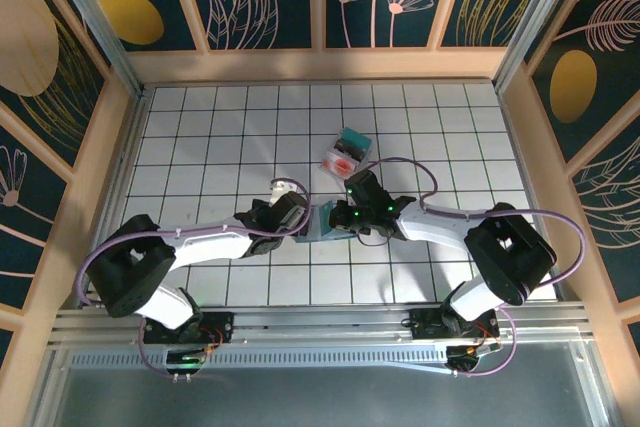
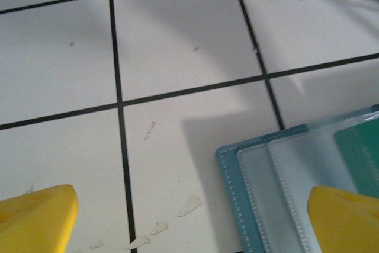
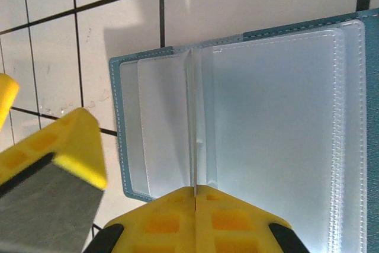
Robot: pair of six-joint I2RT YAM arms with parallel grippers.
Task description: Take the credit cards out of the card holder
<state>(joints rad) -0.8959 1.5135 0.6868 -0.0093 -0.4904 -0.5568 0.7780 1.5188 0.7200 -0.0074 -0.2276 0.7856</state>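
Note:
The slate-blue card holder (image 1: 322,224) lies open on the white tiles between my two grippers, its clear sleeves (image 3: 272,117) facing up. My right gripper (image 3: 194,197) is shut on a thin sheet (image 3: 193,122) that stands edge-on over the holder's fold; I cannot tell if it is a card or a sleeve leaf. My left gripper (image 2: 192,217) is open, one yellow finger (image 2: 346,220) over the holder's corner (image 2: 237,164), the other over bare tile. A teal card (image 2: 361,152) shows in the holder. A clear plastic box with pink-red and teal parts lies behind.
Wooden walls (image 1: 135,117) fence the tiled floor on the left, back and right. The arm bases stand on a metal rail (image 1: 320,332) at the near edge. Open tiles lie to the left and right of the arms.

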